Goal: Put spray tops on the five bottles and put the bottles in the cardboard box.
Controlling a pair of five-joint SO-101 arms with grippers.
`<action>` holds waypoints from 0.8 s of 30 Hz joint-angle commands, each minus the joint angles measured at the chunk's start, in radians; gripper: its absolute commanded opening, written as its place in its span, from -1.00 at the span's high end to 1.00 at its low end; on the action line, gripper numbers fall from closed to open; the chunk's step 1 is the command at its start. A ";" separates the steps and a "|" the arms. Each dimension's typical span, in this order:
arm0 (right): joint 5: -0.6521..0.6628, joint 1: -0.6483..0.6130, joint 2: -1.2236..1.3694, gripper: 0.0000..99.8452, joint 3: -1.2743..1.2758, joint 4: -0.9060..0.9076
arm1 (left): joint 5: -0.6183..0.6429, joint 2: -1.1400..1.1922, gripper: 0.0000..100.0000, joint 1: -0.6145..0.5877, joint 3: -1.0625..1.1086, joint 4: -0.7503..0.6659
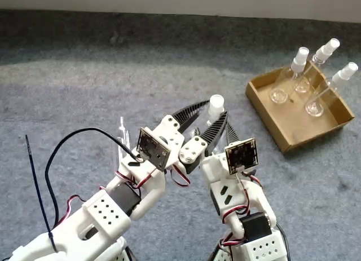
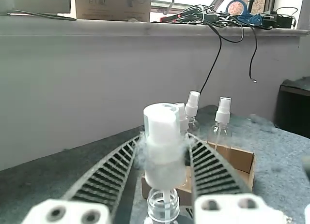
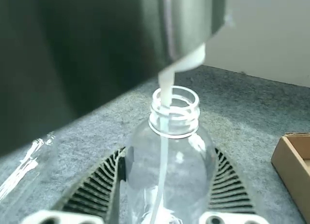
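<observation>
Am making out no text, number or sign; print on ledge box (image 2: 112,5) showing too faint.

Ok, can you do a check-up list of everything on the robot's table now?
Surface: grey fuzzy mat.
Job's things: three topped bottles stand in the cardboard box; one bare bottle rests on the mat; the held bottle has the spray top above its neck, tube inside.
Clutter: carton and tangled wires on the ledge behind.
Tools: left tool shut on the spray top; right tool shut on the held bottle.
Cables: black cable loops beside the left arm.
Surroundings: grey wall.
</observation>
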 commanded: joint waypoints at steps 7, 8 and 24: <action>0.009 0.019 -0.010 0.75 0.119 0.002 | -0.008 0.010 0.99 -0.010 0.004 0.061; 0.009 0.019 -0.010 0.75 0.119 0.002 | -0.008 0.010 0.99 -0.018 0.004 0.061; 0.008 0.019 -0.012 0.75 0.119 0.002 | -0.006 0.005 0.99 -0.025 -0.047 0.226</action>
